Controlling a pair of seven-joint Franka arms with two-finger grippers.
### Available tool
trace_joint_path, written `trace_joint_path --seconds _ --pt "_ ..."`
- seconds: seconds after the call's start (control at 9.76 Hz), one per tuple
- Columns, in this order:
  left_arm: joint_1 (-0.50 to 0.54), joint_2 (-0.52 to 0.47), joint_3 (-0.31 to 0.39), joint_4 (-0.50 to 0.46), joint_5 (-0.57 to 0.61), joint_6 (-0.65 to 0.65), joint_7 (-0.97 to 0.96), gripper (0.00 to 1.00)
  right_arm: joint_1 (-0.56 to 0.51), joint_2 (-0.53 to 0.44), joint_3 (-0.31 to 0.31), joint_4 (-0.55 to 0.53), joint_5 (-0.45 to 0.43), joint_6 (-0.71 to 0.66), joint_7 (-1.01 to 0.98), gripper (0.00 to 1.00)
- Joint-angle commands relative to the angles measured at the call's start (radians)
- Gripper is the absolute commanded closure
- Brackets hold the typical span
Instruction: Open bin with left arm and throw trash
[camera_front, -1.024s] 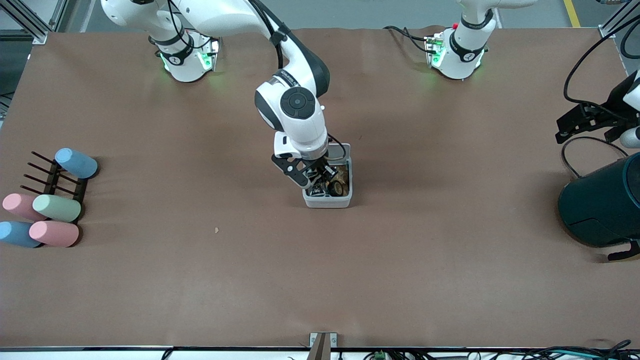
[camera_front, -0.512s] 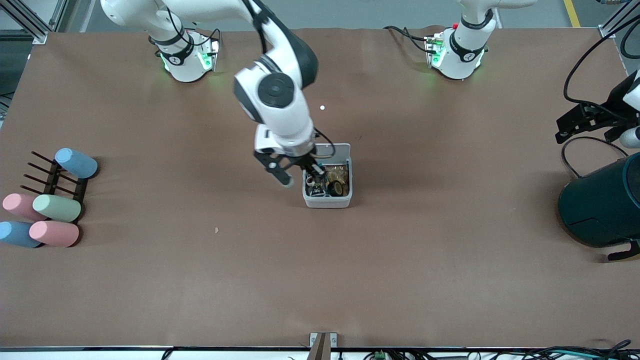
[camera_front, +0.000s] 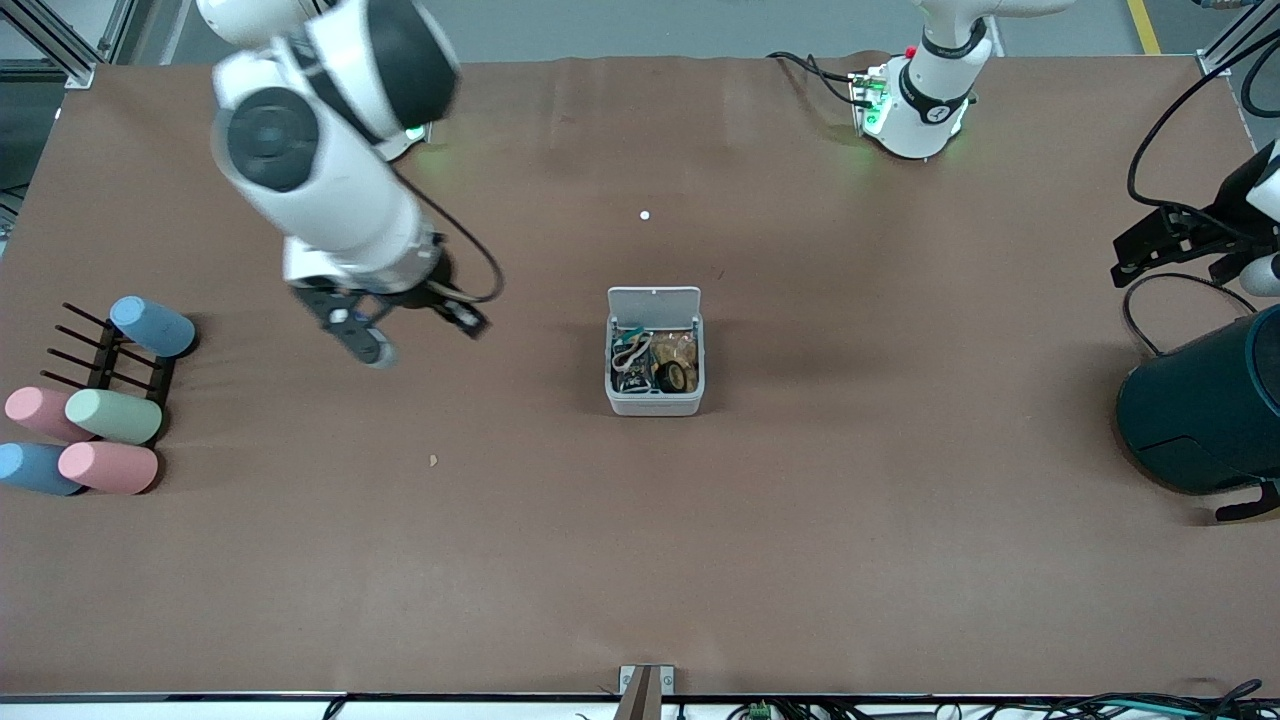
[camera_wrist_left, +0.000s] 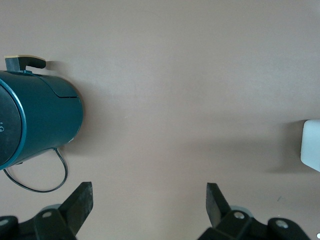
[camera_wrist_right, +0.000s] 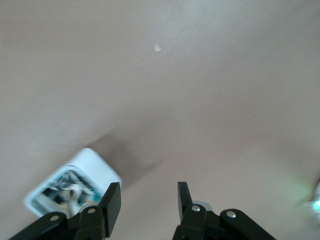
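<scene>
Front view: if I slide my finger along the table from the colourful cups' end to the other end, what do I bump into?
Cups on the rack → right end effector, up in the air → open white box with trash inside → big dark teal cylinder.

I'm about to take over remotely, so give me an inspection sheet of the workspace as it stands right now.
Surface: brown table cover, one small crumb and one white speck.
Job's things: dark teal bin, lid shut; white box with wrapper, rubber band and tape roll inside.
Clutter: pastel cups on a black rack.
Grippers: right gripper open, empty, over bare table between rack and box; left gripper open, empty, by the bin.
Cables: black loops beside the bin.
Surroundings: grey floor, metal frame parts and cables at the table's edges.
</scene>
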Motion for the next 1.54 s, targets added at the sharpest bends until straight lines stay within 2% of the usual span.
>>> trace_joint_path --seconds 0.0,0.31,0.51,0.61,0.72,1.13,1.23,1.43 --pt "0.003 0.007 -0.003 0.024 -0.01 -0.039 -0.002 0.0 -0.145 -0.112 0.019 -0.042 0.002 -0.115 -0.264 0.44" --pt "0.003 0.009 -0.003 0.024 -0.004 -0.043 -0.013 0.0 -0.363 -0.199 0.017 -0.051 -0.009 -0.282 -0.737 0.34" --pt "0.003 0.009 -0.003 0.024 -0.004 -0.041 -0.013 0.0 -0.474 -0.222 0.016 -0.052 -0.021 -0.316 -0.979 0.31" --pt "0.003 0.009 -0.003 0.024 -0.004 -0.041 -0.013 0.0 -0.5 -0.223 0.016 -0.051 -0.026 -0.321 -1.053 0.24" --pt "0.003 0.01 -0.001 0.025 -0.004 -0.041 -0.011 0.0 -0.497 -0.219 0.02 -0.04 -0.047 -0.316 -1.057 0.01" --pt "0.0 0.012 -0.001 0.025 0.001 -0.041 -0.011 0.0 -0.431 -0.203 0.025 0.027 -0.082 -0.304 -1.06 0.0" --pt "0.0 0.012 -0.001 0.027 0.002 -0.041 -0.011 0.0 -0.428 -0.202 0.026 0.027 -0.104 -0.26 -1.063 0.0" --pt "0.0 0.012 -0.001 0.027 0.002 -0.041 -0.011 0.0 -0.385 -0.243 0.026 -0.086 -0.143 -0.18 -1.062 0.0"
